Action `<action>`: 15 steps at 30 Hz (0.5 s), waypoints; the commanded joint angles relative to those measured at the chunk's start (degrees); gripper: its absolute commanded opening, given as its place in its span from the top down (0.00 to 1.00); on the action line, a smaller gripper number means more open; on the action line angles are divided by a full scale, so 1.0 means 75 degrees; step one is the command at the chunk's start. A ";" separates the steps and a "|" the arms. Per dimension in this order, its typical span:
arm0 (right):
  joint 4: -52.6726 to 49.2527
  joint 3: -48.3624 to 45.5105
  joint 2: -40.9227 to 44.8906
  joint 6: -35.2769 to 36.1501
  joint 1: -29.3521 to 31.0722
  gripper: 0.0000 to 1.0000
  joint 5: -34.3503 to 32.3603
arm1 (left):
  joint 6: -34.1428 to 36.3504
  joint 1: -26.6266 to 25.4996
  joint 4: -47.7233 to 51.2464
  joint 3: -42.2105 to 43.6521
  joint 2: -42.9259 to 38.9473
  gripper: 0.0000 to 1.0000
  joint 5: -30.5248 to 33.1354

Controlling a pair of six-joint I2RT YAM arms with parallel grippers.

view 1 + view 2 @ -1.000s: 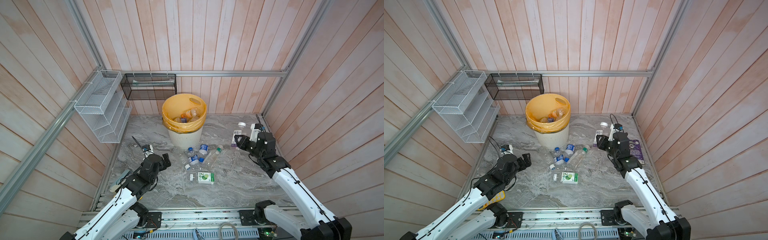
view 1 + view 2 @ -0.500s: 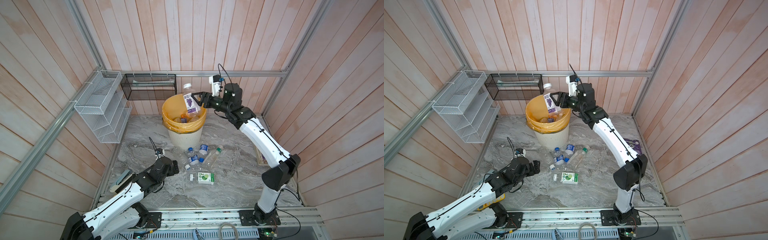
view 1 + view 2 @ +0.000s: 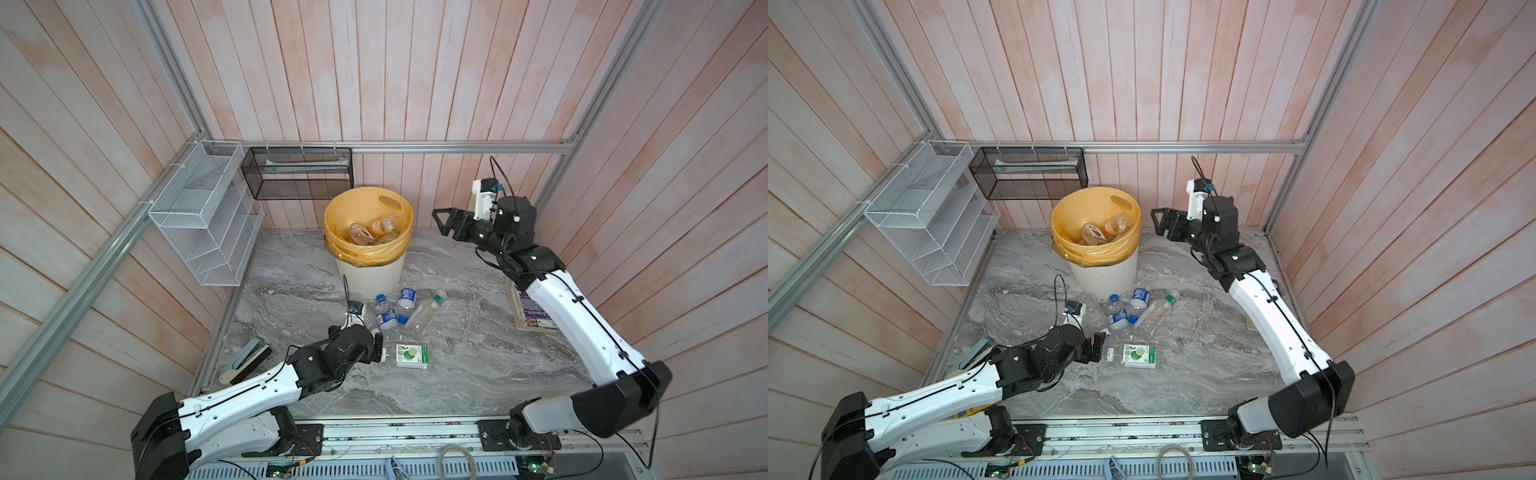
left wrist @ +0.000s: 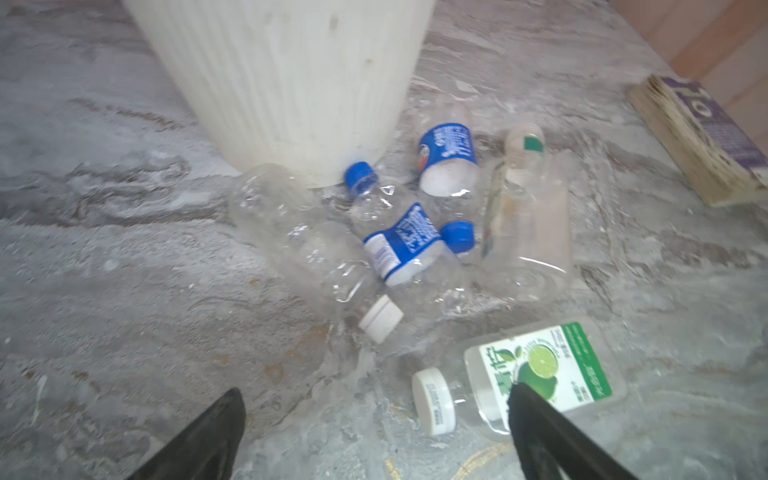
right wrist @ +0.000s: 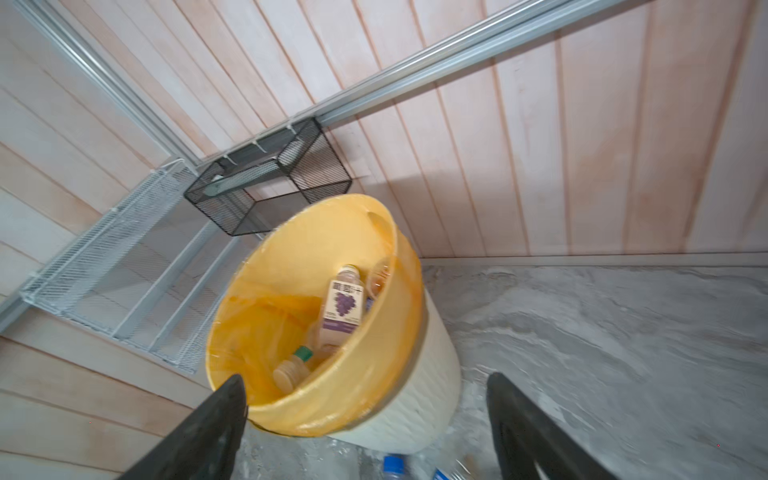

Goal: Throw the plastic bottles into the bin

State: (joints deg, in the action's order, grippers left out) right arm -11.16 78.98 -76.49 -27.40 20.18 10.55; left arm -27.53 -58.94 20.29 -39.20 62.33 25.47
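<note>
Bottles (image 3: 388,318) of clear plastic lie in a loose cluster on the grey marbled floor (image 3: 478,353) in front of the bin (image 3: 370,278), and 5 can be made out. There are 2 crumpled ones with blue labels (image 4: 407,245), 1 bare one with a white cap (image 4: 307,245) whose far end lies right at the foot of the bin, and 1 taller one with a green band under its pale cap (image 4: 528,216). The fifth is a flat lime-labelled bottle (image 4: 540,370) lying a little apart from the rest. The bin stands upright near the back wall, below the black mesh basket (image 3: 299,174) and beside the white wire rack (image 3: 203,224), and its yellow-orange liner (image 5: 332,415) is folded over the rim. Inside it, a grape-labelled bottle (image 5: 343,307) leans on the lined wall above a green-capped one (image 5: 297,365), and both top views show several more at the bottom. The left gripper (image 3: 379,350) sits low over the floor, jaws spread wide and empty, just beside the cap end of the lime-labelled bottle. Whether a finger touches that bottle cannot be told. The right gripper (image 3: 440,222) hangs raised beside the bin's rim, pointing at it, with its jaws parted and nothing between them. A purple book (image 3: 534,311) lies by the right wall, partly under that arm.
</note>
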 commanded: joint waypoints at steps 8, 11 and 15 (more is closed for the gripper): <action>0.0362 -0.3991 0.1831 0.0102 -0.1535 0.02 -0.0199 | 0.3738 -0.0832 -0.0118 -0.1714 0.2627 0.00 -0.1334; 0.0415 -0.4539 0.2174 0.0059 -0.1843 0.01 -0.0053 | 0.4454 -0.0837 -0.0161 -0.2052 0.3168 0.00 -0.1945; 0.0569 -0.5058 0.2488 0.0020 -0.2144 0.01 0.0126 | 0.5208 -0.0815 -0.0179 -0.2334 0.3687 0.00 -0.2636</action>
State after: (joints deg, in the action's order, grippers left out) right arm -9.50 42.15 -59.22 -27.40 4.99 9.96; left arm 4.01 -65.17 19.07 -54.57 88.23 11.29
